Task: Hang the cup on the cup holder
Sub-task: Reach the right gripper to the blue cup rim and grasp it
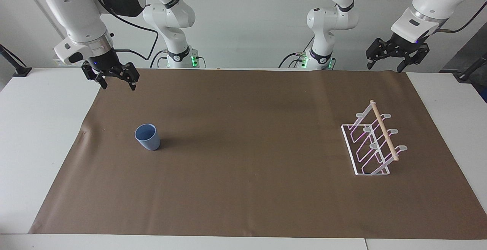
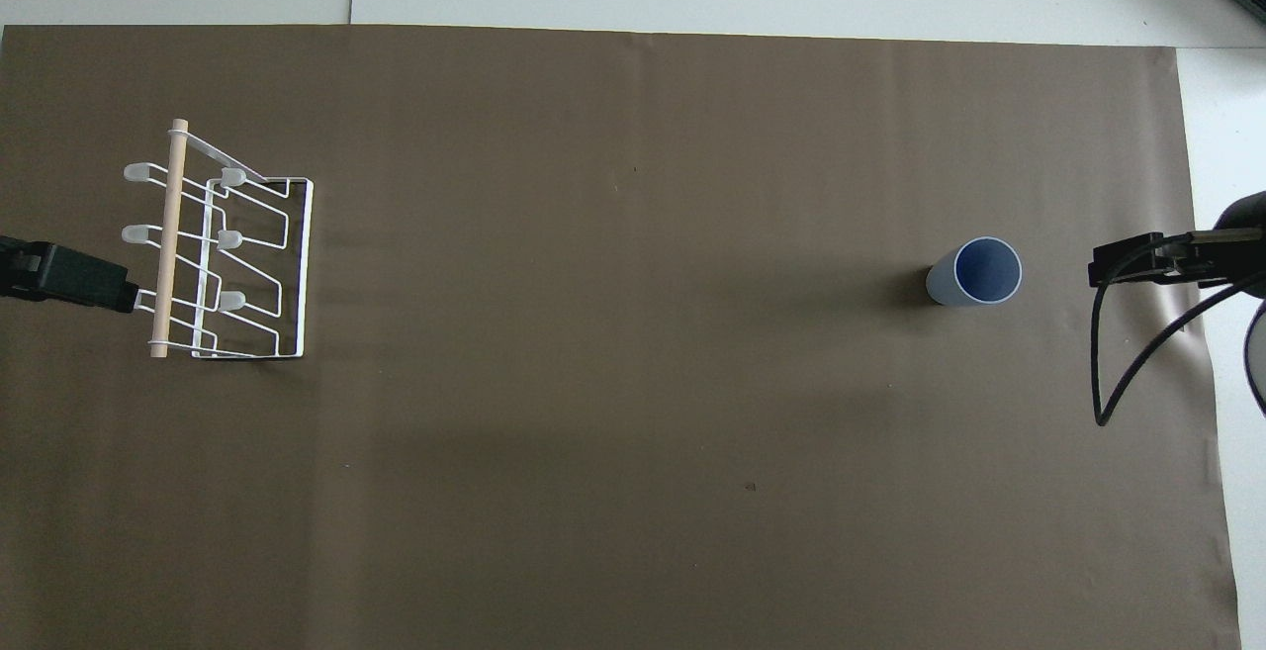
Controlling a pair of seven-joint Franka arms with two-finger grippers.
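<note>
One cup [image 1: 147,137] stands upright on your worktop's brown mat [image 1: 243,189], toward the right arm's end. One cup holder [image 1: 374,143] with six prongs sits toward the left arm's end. Two claws hang spread and empty: right claw [image 1: 117,83] over the mat's edge, left claw [image 1: 383,66] waiting.

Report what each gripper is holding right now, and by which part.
Nothing is held. The right gripper and left gripper are open and empty; the cup stands untouched on the brown mat.

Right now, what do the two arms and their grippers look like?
Both arms are glossy white with rounded segments and dark joint bands. The left gripper and right gripper are black two-finger claws, each trailing a black cable; green lights glow at the bases.
</note>
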